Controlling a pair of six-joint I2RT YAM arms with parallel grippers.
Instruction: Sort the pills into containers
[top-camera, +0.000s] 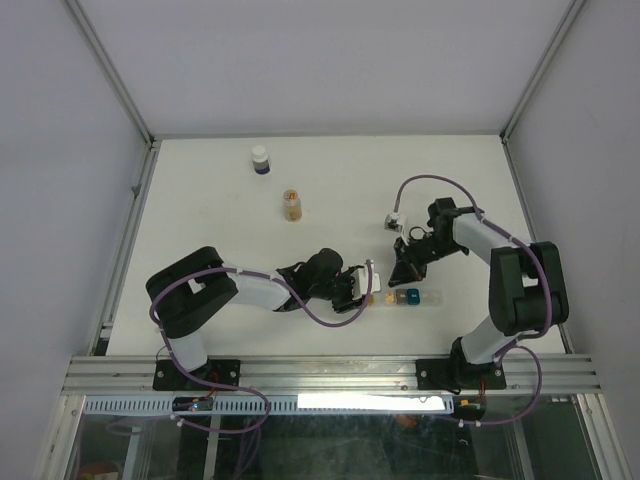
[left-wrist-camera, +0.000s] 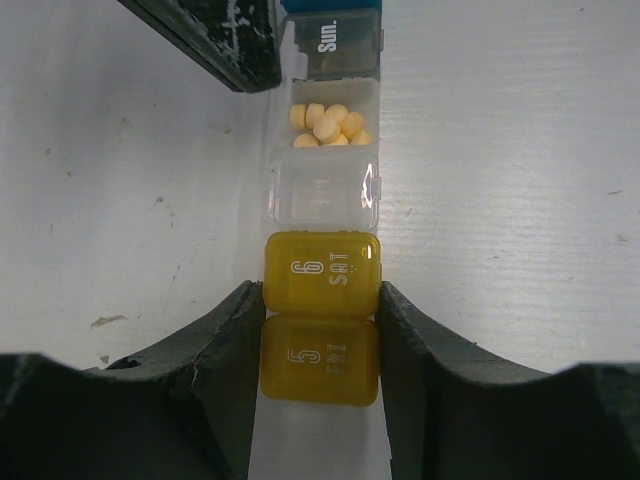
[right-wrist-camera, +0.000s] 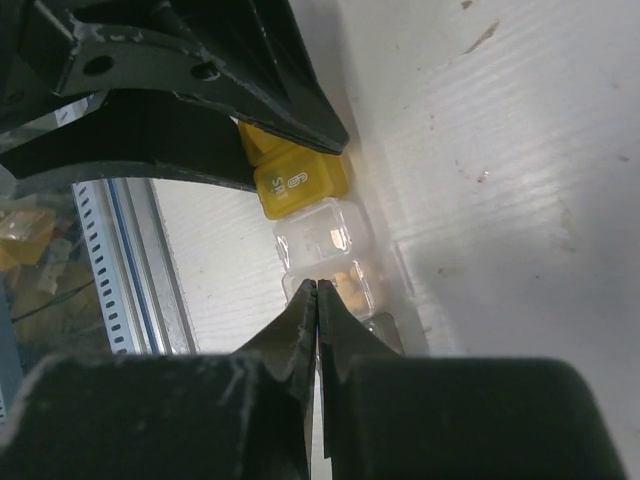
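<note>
Top view: the strip of tiny translucent plastic containers (top-camera: 405, 297) lies near the near edge of the white bench (top-camera: 200, 220), right of centre. The left pincer (top-camera: 366, 296) is at the strip's left end and the right pincer (top-camera: 403, 280) is just over it from the far side. 2 bottles stand upright well apart from it, toward the far-left corner: 1 small round amber bottle (top-camera: 291, 203) and 1 white-capped bottle (top-camera: 260, 160) beyond it. Left wrist view: the left pincer (left-wrist-camera: 322, 300) is clenched on the yellow box (left-wrist-camera: 322, 272) marked 6 SAT, with a finger touching each side. A second yellow face marked 5 FRI sits just nearer the camera. Past that is a clear lid lying open and flat, then the open clear box (left-wrist-camera: 328, 150) holding pale yellow round pills (left-wrist-camera: 327, 127). I count 7, maybe 8, since they overlap. Next is the dark grey box (left-wrist-camera: 335, 40) marked Sun., lid down. Right wrist view: the right pincer (right-wrist-camera: 317, 290) is clenched tight, tips together with nothing visible between them, poised right at the open clear box. The yellow box (right-wrist-camera: 300, 185) is beyond it, in the other arm's fingers. Progress, my read: 1 of at least 5 boxes is loaded. Yellow and dark grey show no pills, and the clear lid is not yet shut, so less than a third is done.
</note>
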